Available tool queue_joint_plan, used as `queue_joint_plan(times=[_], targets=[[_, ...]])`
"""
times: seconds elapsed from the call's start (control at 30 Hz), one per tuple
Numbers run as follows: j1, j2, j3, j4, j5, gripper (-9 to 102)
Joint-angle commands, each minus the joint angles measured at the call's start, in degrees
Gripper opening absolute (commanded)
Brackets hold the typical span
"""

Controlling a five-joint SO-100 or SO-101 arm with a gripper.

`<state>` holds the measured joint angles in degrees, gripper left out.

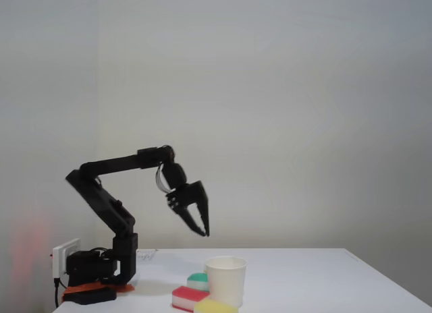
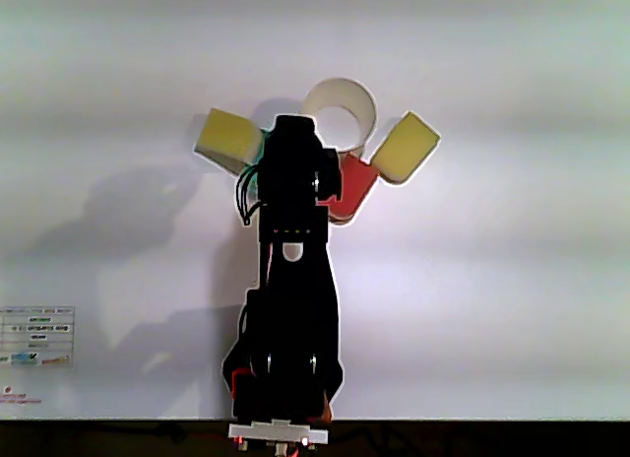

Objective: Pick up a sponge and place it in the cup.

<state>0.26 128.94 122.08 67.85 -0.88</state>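
The black robot arm's jaws hang a little spread and empty, high above the white counter (image 1: pixel 304 272), while the small pale yellow soft sponge block (image 2: pixel 405 148) lies below them beside the plain white paper cup (image 1: pixel 225 280), long side slanted.

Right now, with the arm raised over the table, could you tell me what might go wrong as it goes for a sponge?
1. The sponges crowd the cup; descending fingers could tip it.
2. Two yellow sponges flank the cup, so the wrong one may be grabbed.
3. The arm hides part of the red sponge from above.
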Motion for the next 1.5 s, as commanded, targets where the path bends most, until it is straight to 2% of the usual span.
queue_joint_plan(times=[0.0, 0.23, 0.5, 0.67, 0.93, 1.17, 1.47], targets=[[-1.8, -5.7, -9.6, 2.3, -0.5, 0], [-7.0, -18.6, -23.8, 7.6, 4.9, 0], [-12.3, -22.9, -23.8, 6.9, 12.7, 0], [-14.3, -26.4, -23.0, 4.6, 15.9, 0], [-14.2, -31.6, -20.3, -2.5, 16.1, 1], [-13.1, -31.3, -15.7, -4.4, 15.1, 4], [-10.6, -29.7, -10.2, -8.3, 12.4, 31]])
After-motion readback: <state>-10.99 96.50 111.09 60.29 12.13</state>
